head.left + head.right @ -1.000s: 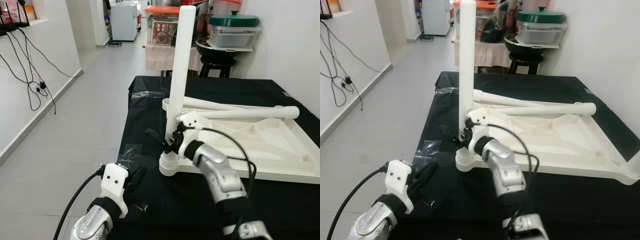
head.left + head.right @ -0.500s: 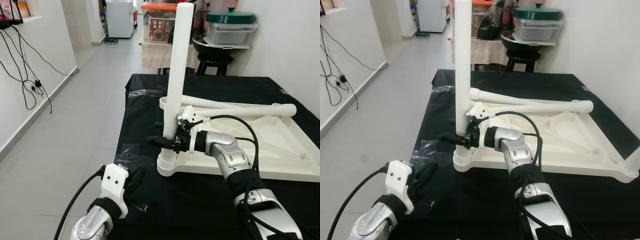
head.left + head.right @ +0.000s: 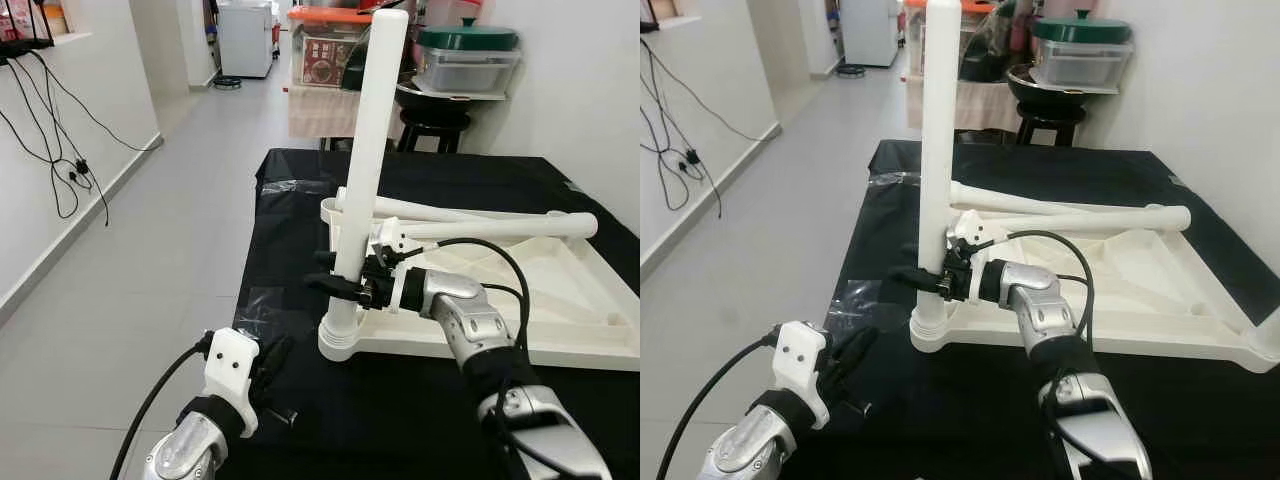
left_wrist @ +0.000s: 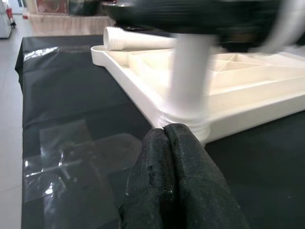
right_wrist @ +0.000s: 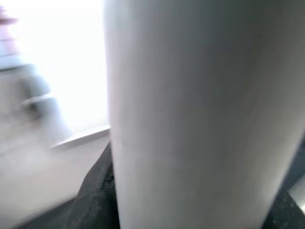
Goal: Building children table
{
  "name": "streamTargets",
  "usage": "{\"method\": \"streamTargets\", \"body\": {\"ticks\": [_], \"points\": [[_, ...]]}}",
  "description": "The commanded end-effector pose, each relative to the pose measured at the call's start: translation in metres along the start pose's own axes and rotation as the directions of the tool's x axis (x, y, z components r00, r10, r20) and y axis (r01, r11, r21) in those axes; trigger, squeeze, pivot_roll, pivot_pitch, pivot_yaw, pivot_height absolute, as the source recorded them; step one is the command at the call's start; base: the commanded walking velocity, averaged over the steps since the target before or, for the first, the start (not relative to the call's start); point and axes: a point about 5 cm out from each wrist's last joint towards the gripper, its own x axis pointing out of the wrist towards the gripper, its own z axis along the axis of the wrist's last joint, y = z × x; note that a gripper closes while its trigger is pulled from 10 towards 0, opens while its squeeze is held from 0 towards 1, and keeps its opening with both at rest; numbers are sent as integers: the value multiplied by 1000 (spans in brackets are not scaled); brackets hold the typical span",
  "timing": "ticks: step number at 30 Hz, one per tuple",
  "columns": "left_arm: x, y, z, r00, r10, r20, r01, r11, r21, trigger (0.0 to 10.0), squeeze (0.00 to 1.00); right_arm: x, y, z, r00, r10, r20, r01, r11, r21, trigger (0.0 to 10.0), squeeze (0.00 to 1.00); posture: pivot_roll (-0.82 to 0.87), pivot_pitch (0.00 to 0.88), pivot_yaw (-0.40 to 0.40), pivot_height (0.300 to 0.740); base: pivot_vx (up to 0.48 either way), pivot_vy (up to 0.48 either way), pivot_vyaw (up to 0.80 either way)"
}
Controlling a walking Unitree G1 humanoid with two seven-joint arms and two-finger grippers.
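Here, the white plastic tabletop [image 3: 560,300] lies upside down on a black cloth-covered table [image 3: 300,210], its ribbed underside up, near corner close to the cloth's left edge — beyond that edge, open grey tiled floor [image 3: 150,230]. A smooth round white leg [image 3: 368,150] stands upright in the threaded corner socket, tilted slightly. The right gripper [image 3: 345,287] is clamped on the leg low down, just above the socket. Two loose legs [image 3: 480,222] lie across the tabletop's far side. The left gripper [image 4: 171,157] hovers low near the corner — its padded fingers pressed together, holding nothing.
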Motion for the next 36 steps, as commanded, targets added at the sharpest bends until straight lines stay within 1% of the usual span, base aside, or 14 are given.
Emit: {"method": "streamTargets", "body": {"ticks": [1, 3, 5, 12, 13, 14, 15, 16, 23, 27, 28, 31, 32, 36], "points": [[-1, 0, 0, 1000, -1, -5, 1, 1000, -5, 10000, 0, -19, -20, -25, 871, -473, -132, 479, 877, 24, 0, 0, 61, 0, -76, 740, 0, 0, 0], [-1, 1, 0, 1000, -3, -6, 3, 1000, -7, 10000, 0, -24, 16, -42, 888, -429, -164, 451, 883, 131, 0, 0, 59, 0, -68, 740, 0, 0, 0], [-1, 2, -1, 1000, -3, -8, 3, 1000, -6, 10000, 0, -18, 39, -44, 945, -289, -150, 300, 953, 51, 0, 0, 47, 0, -58, 740, 0, 0, 0], [2, 3, -3, 1000, -6, -11, 6, 1000, -1, 10000, 0, -12, 22, -42, 929, -337, -153, 351, 933, 74, 0, 0, 59, 0, -66, 740, 0, 0, 0], [3, 3, -3, 1000, -2, -9, 2, 1000, 3, 10000, 0, -11, 22, -41, 916, -367, -161, 381, 922, 70, 3843, 0, 58, 0, -66, 740, 0, 0, 0], [3, 3, -3, 1000, 2, -8, -2, 1000, 5, 10000, 0, -10, 26, -39, 926, -343, -156, 360, 928, 93, 10000, 0, 60, 0, -66, 740, 0, 0, 0], [3, 3, -3, 1000, 2, -8, -2, 1000, 5, 10000, 0, -10, 26, -39, 926, -343, -156, 360, 928, 93, 10000, 0, 60, 0, -66, 740, 0, 0, 0], [3, 3, -3, 1000, 3, -8, -3, 1000, 6, 10000, 0, -10, 29, -36, 926, -344, -153, 362, 927, 102, 10000, 1000, 61, 0, -66, 740, 0, 0, 0], [3, 2, -3, 1000, -7, -9, 7, 1000, -2, 10000, 0, -4, 39, -9, 999, 30, -34, -30, 999, 17, 10000, 1000, 63, 0, -66, 740, 0, 0, 0], [4, 2, -3, 1000, -10, -10, 10, 1000, -1, 10000, 0, -9, 27, 8, 959, 283, -28, -284, 956, -74, 10000, 1000, 66, 0, -69, 740, 0, 0, 0], [4, 2, -3, 1000, -11, -10, 11, 1000, -2, 10000, 0, -10, 19, 11, 948, 314, -44, -317, 943, -99, 10000, 541, 66, 0, -69, 740, 0, 0, 0], [4, 2, -3, 1000, -11, -9, 11, 1000, -2, 10000, 0, -10, 12, 15, 942, 331, -60, -336, 934, -118, 10000, 541, 66, 0, -69, 740, 0, 0, 0], [4, 2, -3, 1000, -11, -9, 11, 1000, -2, 10000, 0, -9, 5, 19, 940, 335, -58, -340, 935, -99, 10000, 0, 67, 0, -72, 740, 0, 0, 0], [4, 2, -3, 1000, -13, -10, 13, 1000, 0, 10000, 0, -11, -2, 24, 867, 489, -94, -496, 866, -68, 10000, 0, 77, 0, -78, 740, 0, 0, 0]]}}
